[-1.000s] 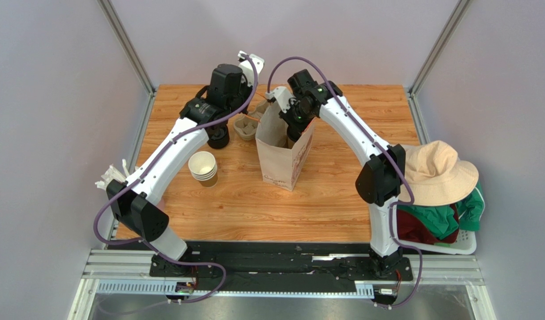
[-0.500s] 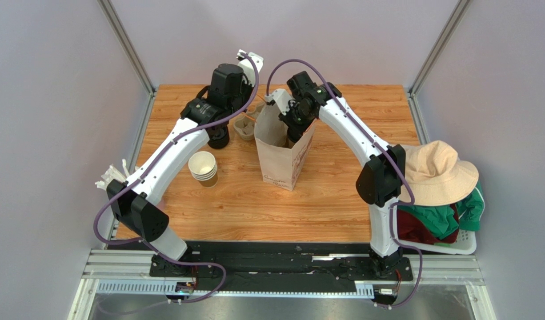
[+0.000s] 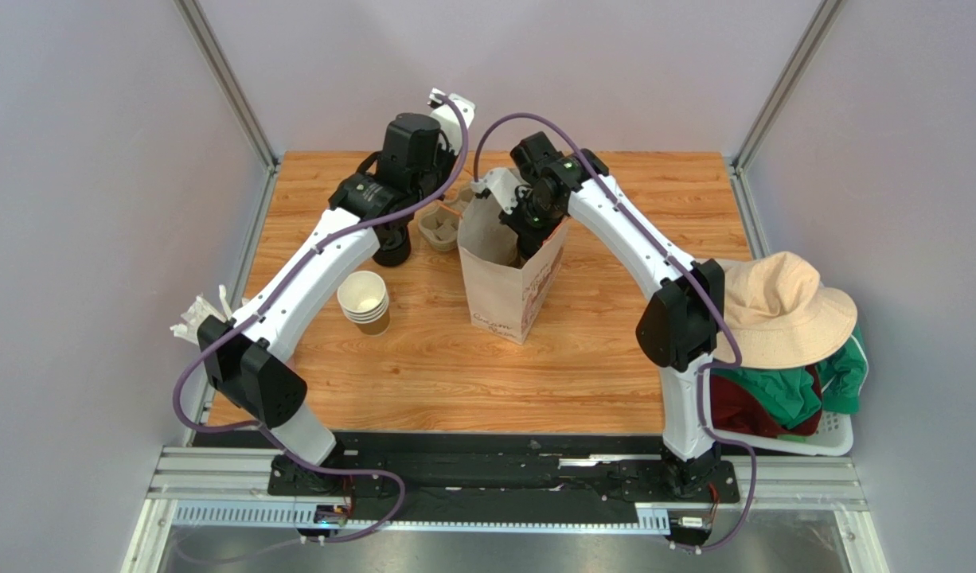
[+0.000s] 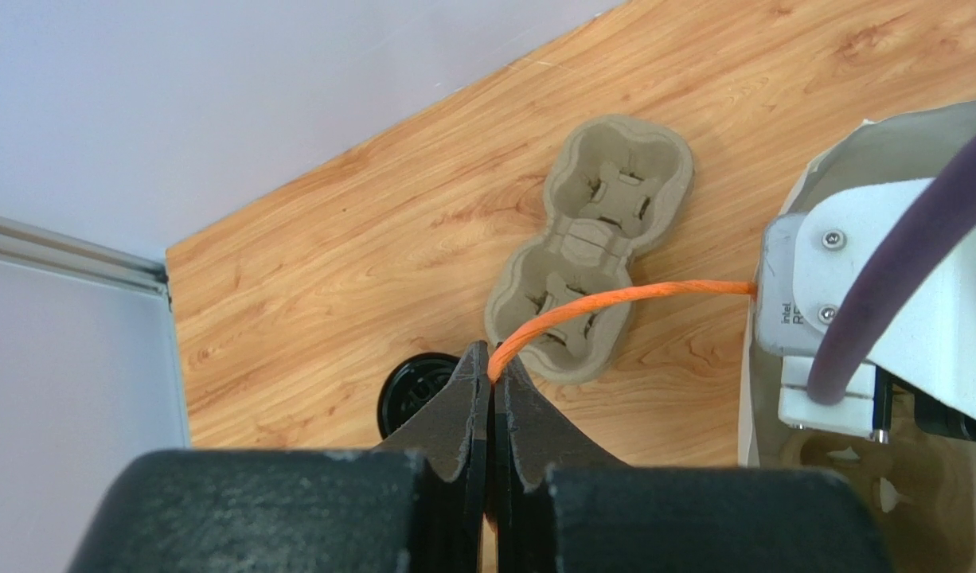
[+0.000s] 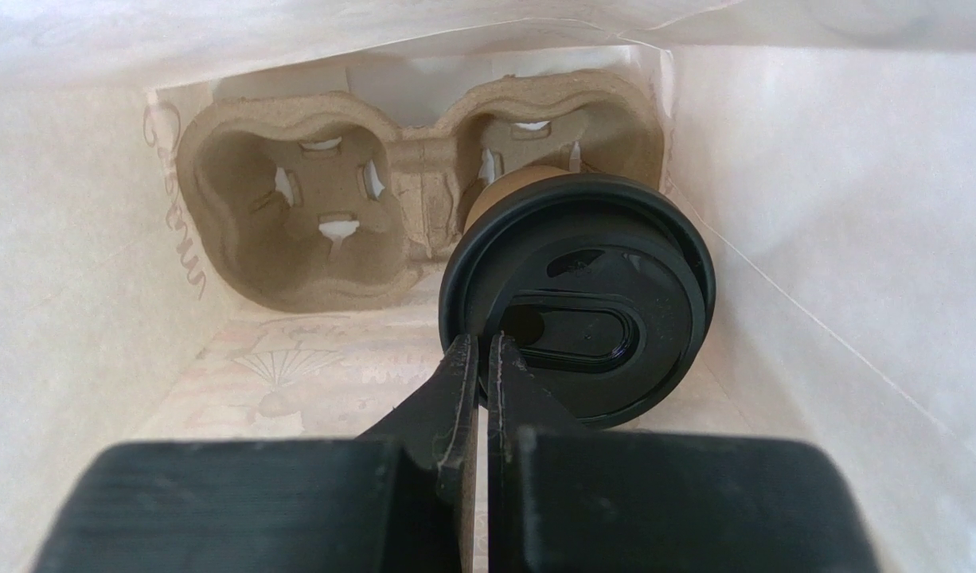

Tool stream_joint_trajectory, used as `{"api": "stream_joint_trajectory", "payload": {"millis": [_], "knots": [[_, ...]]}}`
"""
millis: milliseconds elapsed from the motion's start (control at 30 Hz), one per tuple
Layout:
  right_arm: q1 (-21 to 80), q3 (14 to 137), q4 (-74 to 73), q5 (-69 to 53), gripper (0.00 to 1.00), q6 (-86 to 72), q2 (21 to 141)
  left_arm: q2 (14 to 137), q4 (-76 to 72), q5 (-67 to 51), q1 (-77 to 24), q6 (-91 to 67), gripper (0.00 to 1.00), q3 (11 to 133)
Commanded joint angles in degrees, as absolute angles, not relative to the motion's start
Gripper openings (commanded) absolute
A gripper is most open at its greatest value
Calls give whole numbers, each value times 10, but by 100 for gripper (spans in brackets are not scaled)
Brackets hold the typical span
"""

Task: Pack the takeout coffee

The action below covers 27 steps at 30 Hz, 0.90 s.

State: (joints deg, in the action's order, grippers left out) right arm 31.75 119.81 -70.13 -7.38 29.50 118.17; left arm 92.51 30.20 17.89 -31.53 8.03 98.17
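Black lid (image 5: 577, 313) on a brown cup (image 5: 517, 188), tan pulp tray (image 5: 218, 197), white bag (image 3: 505, 293) with faint, perhaps reddish print, orange cord (image 4: 612, 296), black fingers (image 4: 467, 400), orange-brown wood-grain bench (image 3: 457, 358)

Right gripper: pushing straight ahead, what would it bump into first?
The right gripper pinches the coffee by its lid; straight on, that cup likely meets the tray in the bag, right pocket; depth unclear.

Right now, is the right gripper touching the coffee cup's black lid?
Touching. The right wrist view shows the right gripper pinching the rim of the coffee's black lid.
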Motion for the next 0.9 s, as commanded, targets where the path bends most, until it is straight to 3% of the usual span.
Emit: {"api": "stream_joint_trajectory", "payload": {"millis": [0,867], "knots": [[319,1210,-724,-52,0,311,1185,926,285,185,-316,86,0,1016],[307,1187,-721,-61,0,287,1230,906,283,182,-316,81,0,999]]}}
